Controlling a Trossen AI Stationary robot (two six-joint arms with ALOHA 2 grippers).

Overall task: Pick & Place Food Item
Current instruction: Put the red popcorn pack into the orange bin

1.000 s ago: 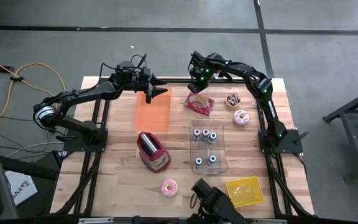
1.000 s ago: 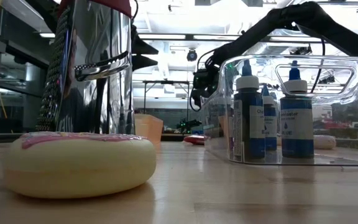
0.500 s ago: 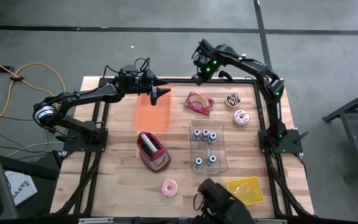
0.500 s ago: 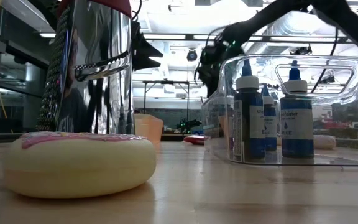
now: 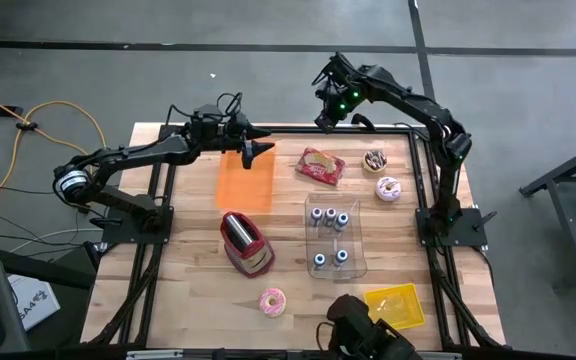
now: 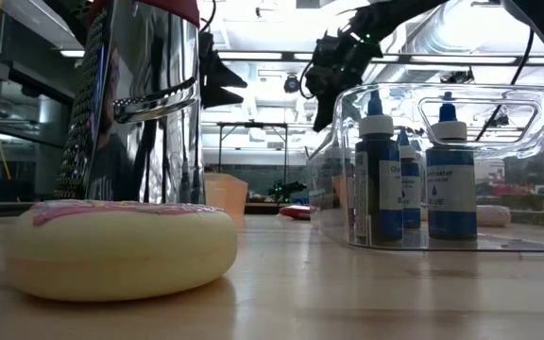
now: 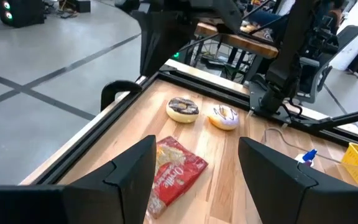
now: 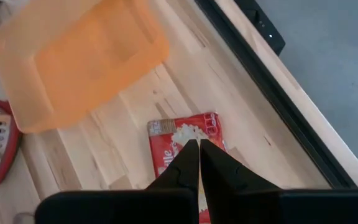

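My left gripper is spread; I should descend squarely over the red snack packet; right gripper clenched empty.

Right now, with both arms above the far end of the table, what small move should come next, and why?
Probably the left gripper, open over the orange tray, should ease toward the red snack packet: it lies free beside the tray, while the right gripper is shut, empty and raised clear.

We note a pale wood table, a shiny metal grater, a clear plastic bin, and a glossy snack packet.
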